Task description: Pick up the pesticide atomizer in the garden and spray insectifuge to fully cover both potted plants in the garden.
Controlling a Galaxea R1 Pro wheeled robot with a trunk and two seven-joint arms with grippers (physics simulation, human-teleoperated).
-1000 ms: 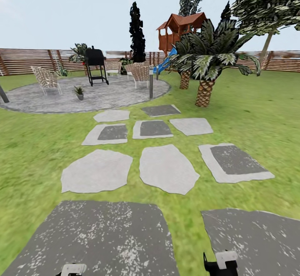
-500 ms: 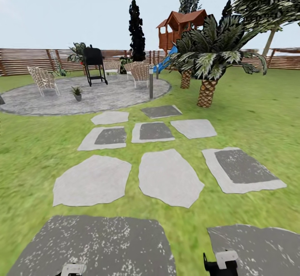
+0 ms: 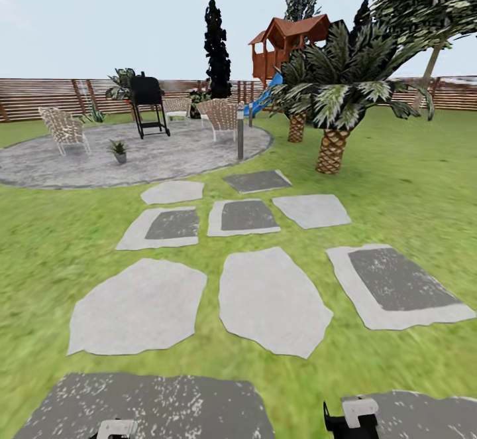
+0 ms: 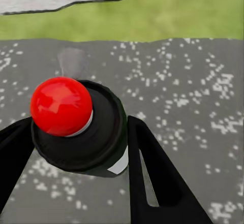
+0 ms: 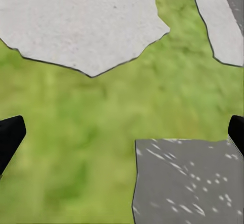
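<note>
Atomizer sits pinched between the left gripper's black fingers, long axis along them, glossy red cap toward the camera. Right gripper fingers spread wide over grass. Speckled grey paving slab lies below; small potted plant at eleven o'clock on the round patio.

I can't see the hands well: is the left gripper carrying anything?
Yes, the left wrist view shows the left gripper with its dark fingers closed around a dark bottle with a red top.
</note>
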